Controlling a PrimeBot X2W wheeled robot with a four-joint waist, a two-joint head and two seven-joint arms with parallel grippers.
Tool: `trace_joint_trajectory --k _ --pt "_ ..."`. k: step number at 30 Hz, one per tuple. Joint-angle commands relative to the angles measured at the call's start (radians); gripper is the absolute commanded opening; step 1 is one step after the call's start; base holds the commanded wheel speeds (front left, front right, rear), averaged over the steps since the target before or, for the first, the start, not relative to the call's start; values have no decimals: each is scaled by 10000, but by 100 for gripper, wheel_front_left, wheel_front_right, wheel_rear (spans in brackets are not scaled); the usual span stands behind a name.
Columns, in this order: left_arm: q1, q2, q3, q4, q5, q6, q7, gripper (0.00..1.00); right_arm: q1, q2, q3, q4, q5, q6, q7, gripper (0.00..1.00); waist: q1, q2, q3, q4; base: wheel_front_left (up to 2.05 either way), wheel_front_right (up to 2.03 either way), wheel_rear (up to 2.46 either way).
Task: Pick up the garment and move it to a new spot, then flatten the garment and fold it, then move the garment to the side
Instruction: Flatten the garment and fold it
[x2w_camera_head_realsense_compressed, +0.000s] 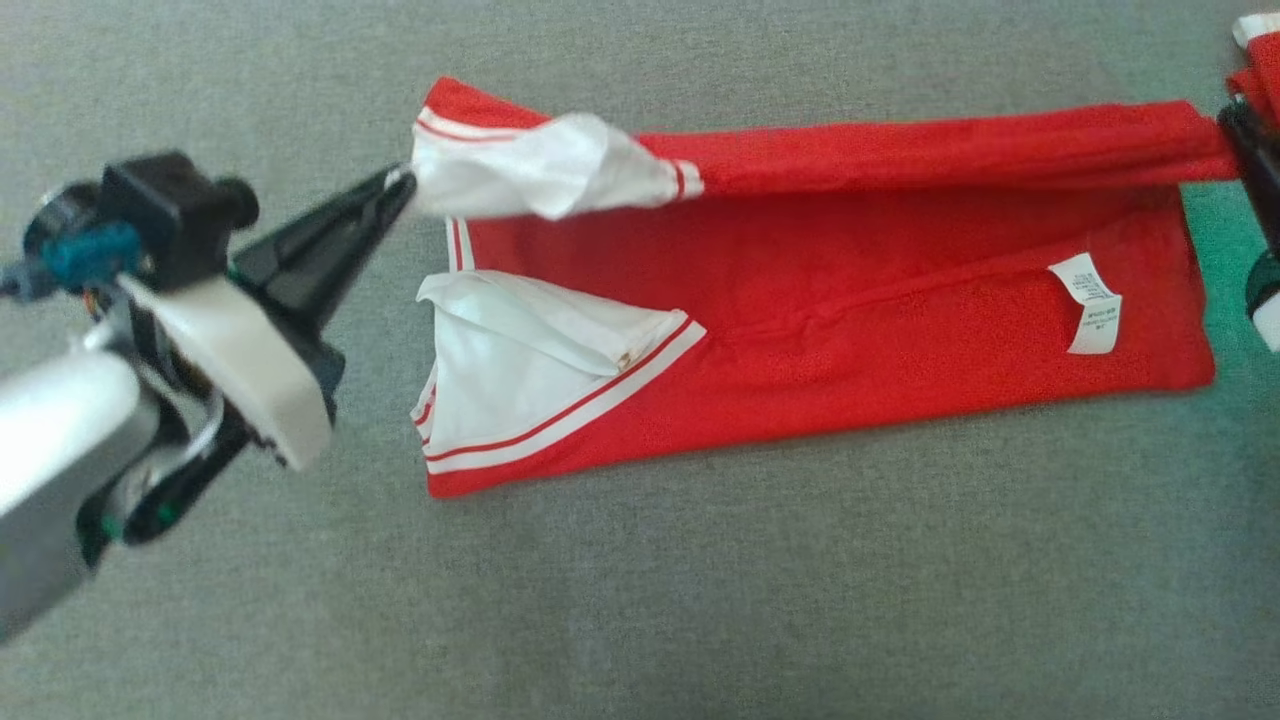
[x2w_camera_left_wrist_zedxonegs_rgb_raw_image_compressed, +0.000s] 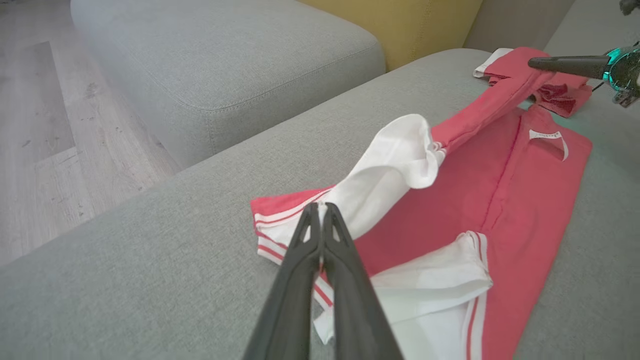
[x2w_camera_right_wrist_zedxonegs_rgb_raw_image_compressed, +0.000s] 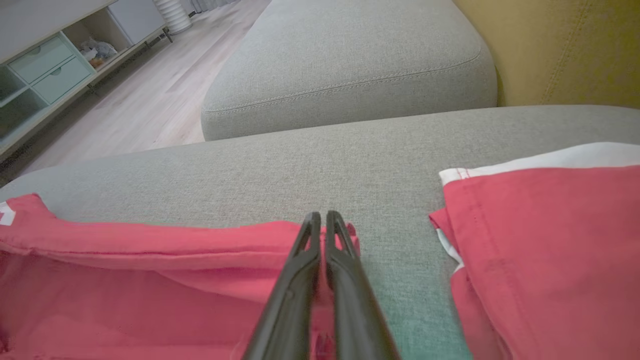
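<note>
Garment (x2w_camera_head_realsense_compressed: 850, 300), red, bears a white label (x2w_camera_head_realsense_compressed: 1088, 303), its print unreadable. Left gripper (x2w_camera_head_realsense_compressed: 398, 186) and right gripper (x2w_camera_right_wrist_zedxonegs_rgb_raw_image_compressed: 320, 216) each pinch its lifted edge.

A silver forearm (x2w_camera_head_realsense_compressed: 50, 440), white wrist shell (x2w_camera_head_realsense_compressed: 240, 370) and teal plug (x2w_camera_head_realsense_compressed: 90, 255) lead to the tapering black left tool (x2w_camera_head_realsense_compressed: 400, 185).

Home living room, grey sofa (x2w_camera_right_wrist_zedxonegs_rgb_raw_image_compressed: 350, 150), wood floor (x2w_camera_left_wrist_zedxonegs_rgb_raw_image_compressed: 40, 125), drawer cabinet (x2w_camera_right_wrist_zedxonegs_rgb_raw_image_compressed: 50, 70)

Overhead and low angles on garment (x2w_camera_head_realsense_compressed: 850, 300)
</note>
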Motion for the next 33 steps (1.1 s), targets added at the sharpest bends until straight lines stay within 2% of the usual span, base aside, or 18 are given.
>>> trace_joint_trajectory --k 1,4,7,12,18,19,20,21,22,25,29,31,33 --pt "-79 518 492 -306 -42 135 -105 0 388 -528 -150 -126 45 -7 -133 0 1 -1 -26 4 0 0 0" --pt "631 763 487 -1075 -131 660 -294 0 816 -576 -321 -246 -65 -7 -151 0 1 -1 -83 -8 0 0 0" --pt "1152 775 482 -1468 -171 925 -435 0 1194 -592 -597 -311 -193 -7 -154 0 1 -1 -98 48 0 0 0" --pt "1861 668 476 -1619 -45 1175 -605 0 1999 -621 -1086 -502 -348 -7 -156 0 1 -1 -173 173 0 0 0" --pt "2538 209 472 -1319 -120 1225 -920 0 2833 -530 -1582 -531 -662 -7 -157 0 1 -1 -308 252 0 0 0" --pt "2626 97 473 -1250 -176 1220 -1018 14 2905 -455 -1647 -470 -760 -7 -157 18 1 -1 -335 252 0 0 0" --pt "2713 -11 473 -1182 -248 1216 -1100 67 2956 -368 -1710 -367 -879 -7 -157 58 1 -1 -359 248 0 0 0" --pt "2794 -118 486 -1114 -317 1230 -1195 100 2972 -281 -1786 -206 -1071 -7 -157 96 1 -1 -377 247 0 0 0" --pt "2866 -236 518 -1030 -348 1272 -1343 100 2991 -136 -1891 -83 -1239 -7 -157 100 1 -1 -404 241 0 0 0" --pt "3153 -660 654 -659 -306 1597 -2008 100 3177 428 -2542 223 -1581 -7 -158 100 1 -1 -547 208 0 0 0" --pt "3789 -1504 1263 -33 -48 2597 -2817 100 3828 1275 -4257 479 -2217 -7 -158 100 1 -1 -811 189 0 0 0" --pt "4263 -2018 1924 259 252 3135 -2925 100 4347 1691 -5243 530 -2728 -7 -158 100 1 -1 -974 211 0 0 0" --pt "4854 -2618 2953 337 1036 3581 -2938 100 4915 2143 -6285 562 -3253 -7 -158 100 1 -1 -1108 261 0 0 0"
